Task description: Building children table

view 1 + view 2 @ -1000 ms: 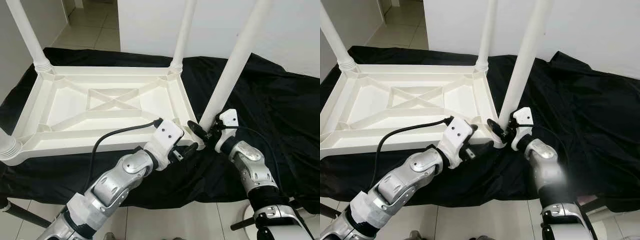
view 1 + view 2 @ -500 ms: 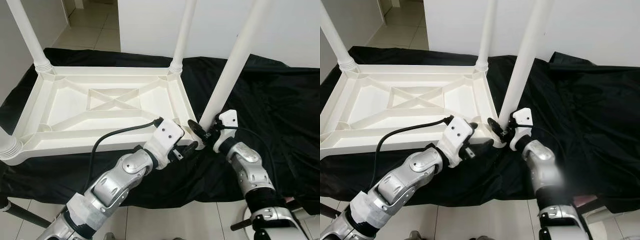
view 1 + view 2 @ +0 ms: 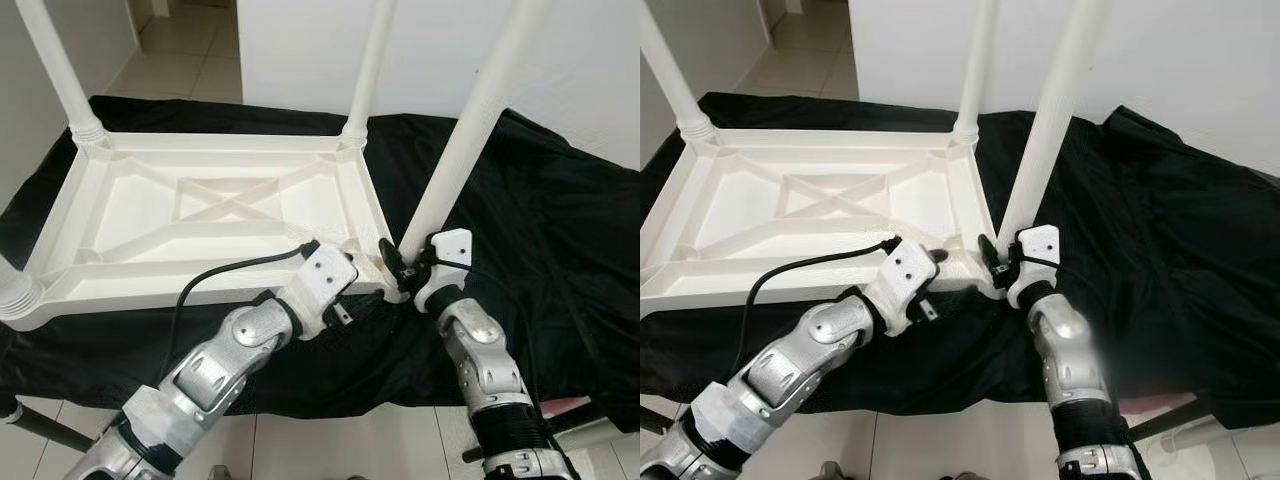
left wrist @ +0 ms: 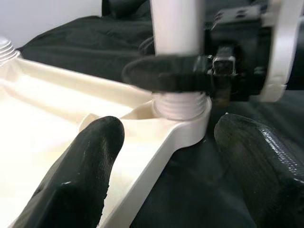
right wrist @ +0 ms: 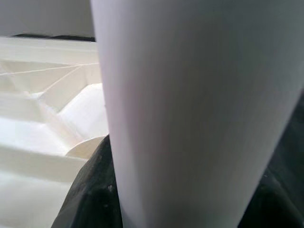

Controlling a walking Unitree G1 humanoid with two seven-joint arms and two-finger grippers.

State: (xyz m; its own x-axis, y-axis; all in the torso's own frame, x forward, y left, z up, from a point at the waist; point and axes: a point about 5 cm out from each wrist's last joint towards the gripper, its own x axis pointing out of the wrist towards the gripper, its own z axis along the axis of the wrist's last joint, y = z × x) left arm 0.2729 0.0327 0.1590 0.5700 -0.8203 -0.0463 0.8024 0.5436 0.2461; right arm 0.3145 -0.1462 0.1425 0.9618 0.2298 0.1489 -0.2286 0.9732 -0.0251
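Note:
A white plastic children's table (image 3: 220, 141) lies upside down on a black cloth (image 3: 560, 230). At its near right corner a white leg (image 3: 470, 130) stands upright in the socket. My right gripper (image 3: 398, 268) is shut on the leg's base, just above the threaded collar (image 4: 180, 102). In the right wrist view the leg (image 5: 190, 118) is pressed close against the camera. My left gripper (image 3: 348, 305) is open at the same corner. One of its fingers (image 4: 85, 175) is over the table's inside, while the other sits over the cloth outside the rim.
Two more legs stand at the far left (image 3: 60, 70) and far right (image 3: 368, 70) corners, and a leg base (image 3: 15, 295) shows at the near left. A white wall (image 3: 300, 50) rises behind. Tiled floor (image 3: 190, 70) lies beyond the cloth.
My right forearm has swung inward under the leg while its gripper stays on the leg's base. The left gripper has drawn slightly back along the table's near rim.

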